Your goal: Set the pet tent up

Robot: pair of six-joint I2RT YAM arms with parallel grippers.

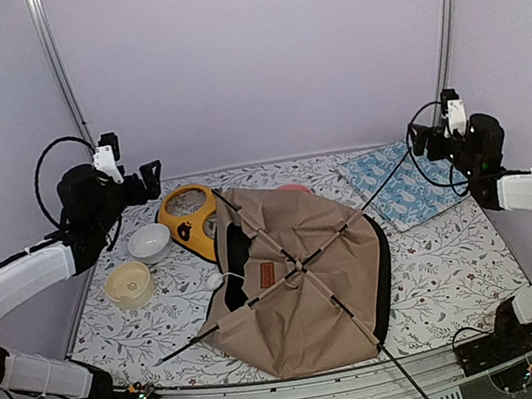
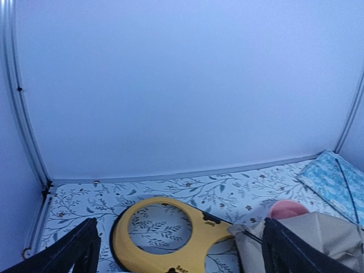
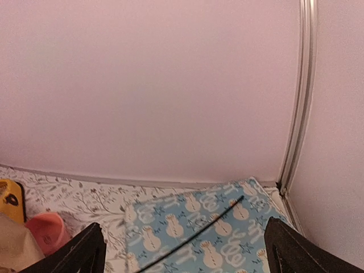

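Note:
The tan pet tent (image 1: pixel 299 280) lies collapsed flat in the middle of the table, its thin black poles (image 1: pixel 337 234) crossing over it and sticking out past the fabric. A brown label patch (image 1: pixel 267 276) and a white pom-pom (image 1: pixel 215 280) show on its left part. My left gripper (image 1: pixel 152 174) is open and empty, raised at the back left, above the yellow feeder (image 2: pixel 170 236). A tent corner (image 2: pixel 301 236) shows in the left wrist view. My right gripper (image 1: pixel 417 139) is open and empty, raised at the back right over the blue cushion (image 3: pixel 199 227), where a pole tip (image 3: pixel 222 211) rests.
A yellow double-bowl feeder (image 1: pixel 186 219) lies at the back left, partly under the tent. A white bowl (image 1: pixel 149 242) and a cream bowl (image 1: pixel 130 284) sit left of it. A blue snowman cushion (image 1: pixel 397 182) lies at the back right. A pink object (image 3: pixel 46 227) peeks from behind the tent.

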